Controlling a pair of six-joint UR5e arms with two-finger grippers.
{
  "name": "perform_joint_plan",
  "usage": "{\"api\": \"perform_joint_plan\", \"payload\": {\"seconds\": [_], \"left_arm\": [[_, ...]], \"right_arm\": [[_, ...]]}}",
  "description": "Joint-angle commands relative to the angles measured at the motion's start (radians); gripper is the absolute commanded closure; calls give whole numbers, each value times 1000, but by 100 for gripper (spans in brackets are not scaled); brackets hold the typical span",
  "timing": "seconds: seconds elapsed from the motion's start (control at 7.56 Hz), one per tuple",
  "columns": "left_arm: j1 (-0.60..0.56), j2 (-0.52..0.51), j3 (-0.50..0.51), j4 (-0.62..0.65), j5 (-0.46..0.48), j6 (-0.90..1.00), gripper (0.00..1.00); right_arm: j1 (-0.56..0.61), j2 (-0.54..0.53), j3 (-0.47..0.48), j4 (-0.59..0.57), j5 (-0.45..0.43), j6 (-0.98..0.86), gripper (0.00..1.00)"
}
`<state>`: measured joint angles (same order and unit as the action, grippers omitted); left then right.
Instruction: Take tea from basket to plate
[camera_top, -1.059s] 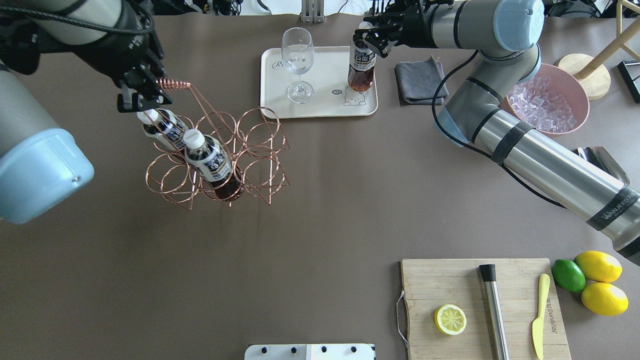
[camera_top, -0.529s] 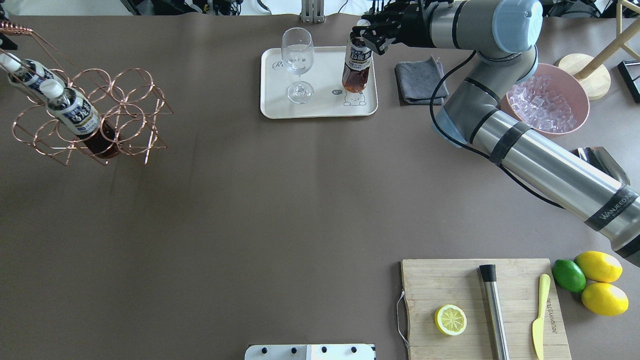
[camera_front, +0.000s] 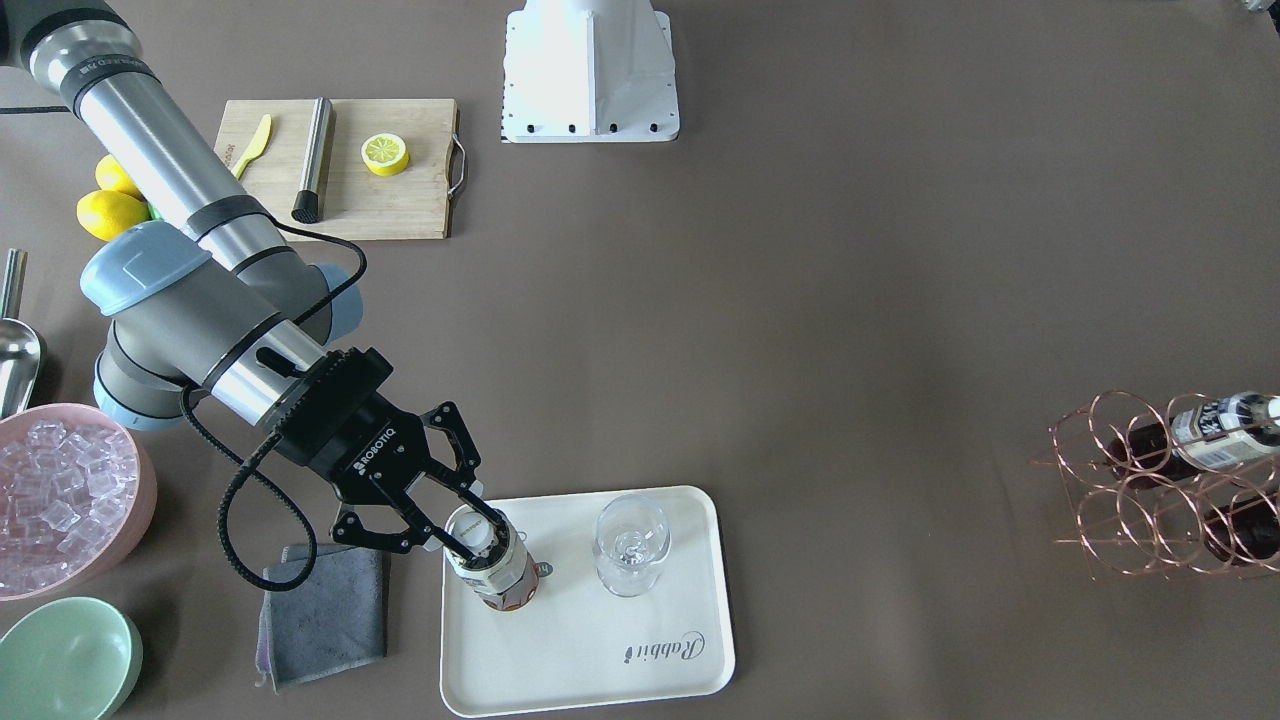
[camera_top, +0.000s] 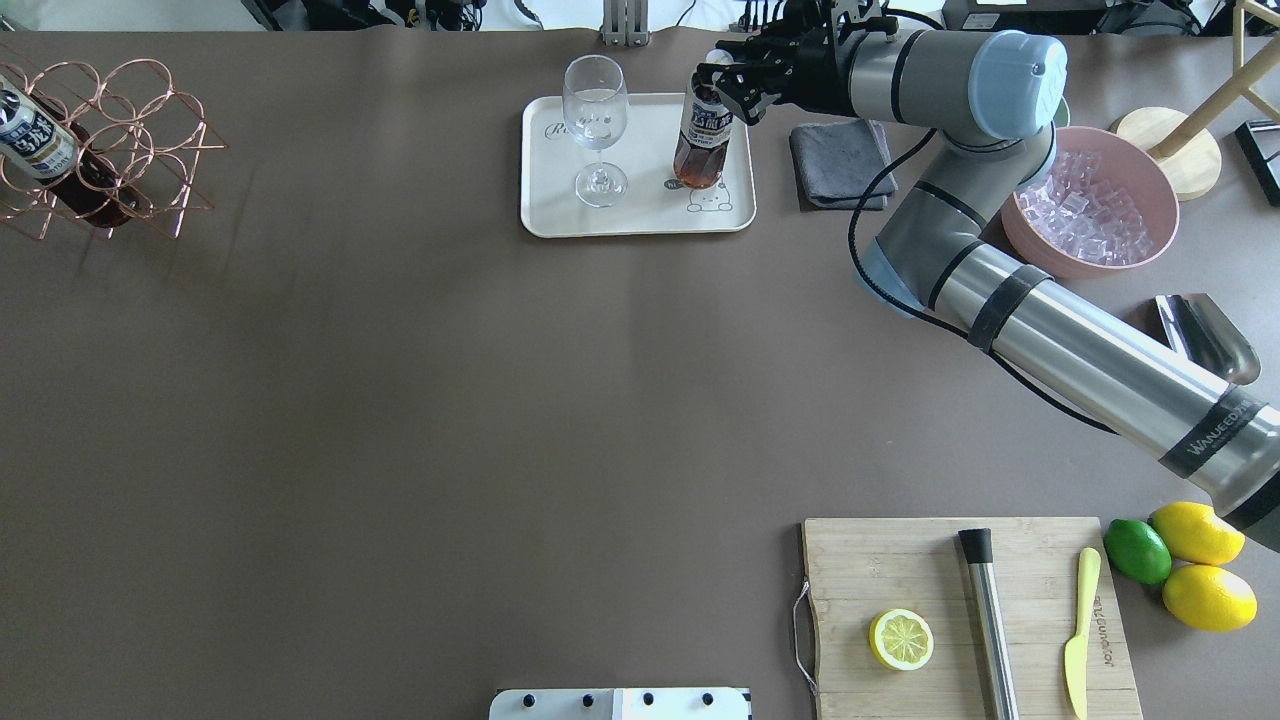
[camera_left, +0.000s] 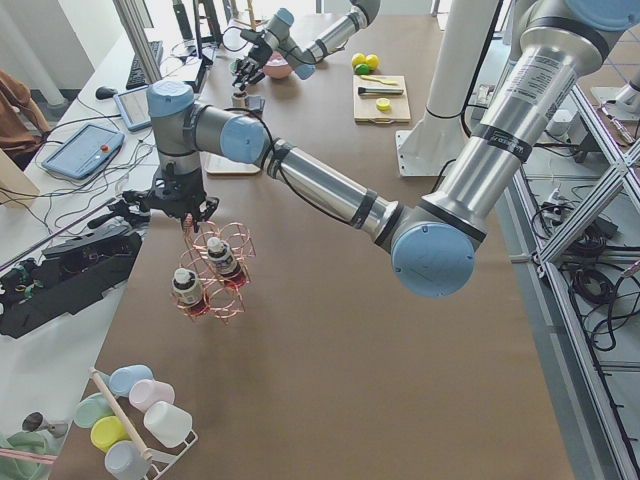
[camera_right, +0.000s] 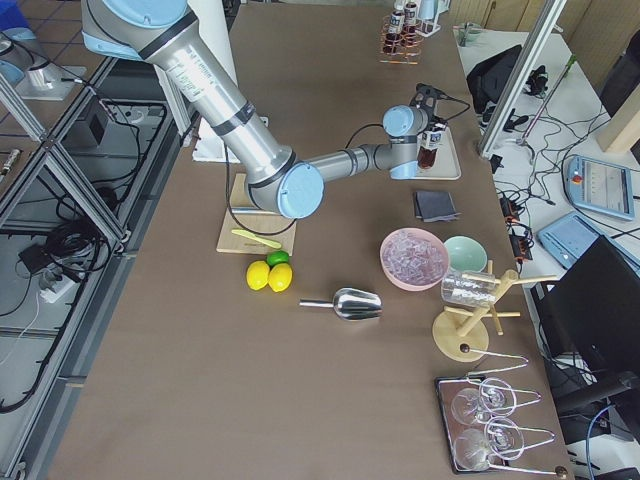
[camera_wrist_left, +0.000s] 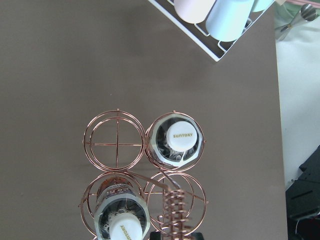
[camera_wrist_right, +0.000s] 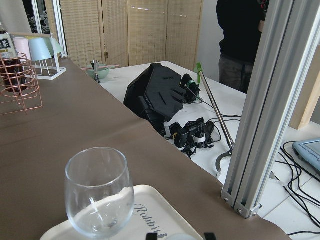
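Note:
My right gripper is shut on the white cap of a tea bottle, which leans a little with its base on the cream plate; the front view shows the same gripper, bottle and plate. The copper basket is at the far left of the table with two tea bottles in its cells. My left gripper is shut on the basket's coiled handle. It is out of the overhead view.
A wine glass stands on the plate beside the bottle. A grey cloth, a pink bowl of ice and a scoop lie to the right. A cutting board and lemons are near front right. A cup rack stands beyond the basket.
My left arm has carried the basket with two bottles from the table's middle left to its far left corner. My right gripper has shifted the bottle slightly left on the plate.

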<state>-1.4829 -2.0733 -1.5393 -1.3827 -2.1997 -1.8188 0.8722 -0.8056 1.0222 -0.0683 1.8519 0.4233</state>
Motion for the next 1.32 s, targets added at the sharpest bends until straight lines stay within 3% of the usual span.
{"api": "perform_joint_plan", "payload": {"seconds": [0.0,0.53,0.66,0.79,1.19], "left_arm": [[-45,-56,213,-151,1,13,100],[-51,-96,321,-242,11,12,100],[-50,-122,350,-243,11,12,100],[-45,-137,372,-249,12,12,100],[-53,-137,421,-338,14,15,100]], "right_arm": [[-10,-6,-1,7,-14,0,100],[-27,-10,1,7,-34,0,100],[-27,-10,3,5,-37,0,95],[-33,-9,4,7,-57,6,1],[-42,-12,12,5,-80,35,0]]}}
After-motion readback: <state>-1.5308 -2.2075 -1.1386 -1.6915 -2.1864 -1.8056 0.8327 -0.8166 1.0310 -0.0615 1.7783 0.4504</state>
